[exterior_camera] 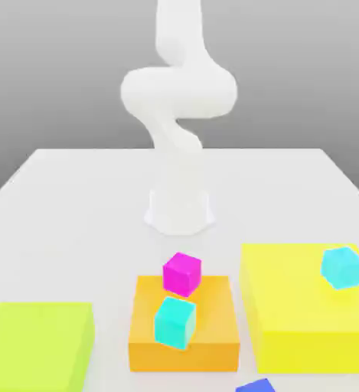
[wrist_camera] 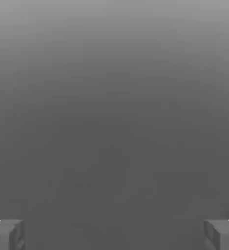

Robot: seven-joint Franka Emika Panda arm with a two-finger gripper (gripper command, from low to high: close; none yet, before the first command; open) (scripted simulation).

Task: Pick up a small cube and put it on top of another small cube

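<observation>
In the exterior view, the royal-blue cube [exterior_camera: 256,386] sits on the white worktop [exterior_camera: 75,230] at the near edge, just in front of the yellow block's left corner. The sky-cyan cube [exterior_camera: 342,266] rests on the yellow block [exterior_camera: 289,306]. The hand view shows the end effector [wrist_camera: 114,234] released, fingertips [wrist_camera: 6,234] spread wide over plain grey.
</observation>
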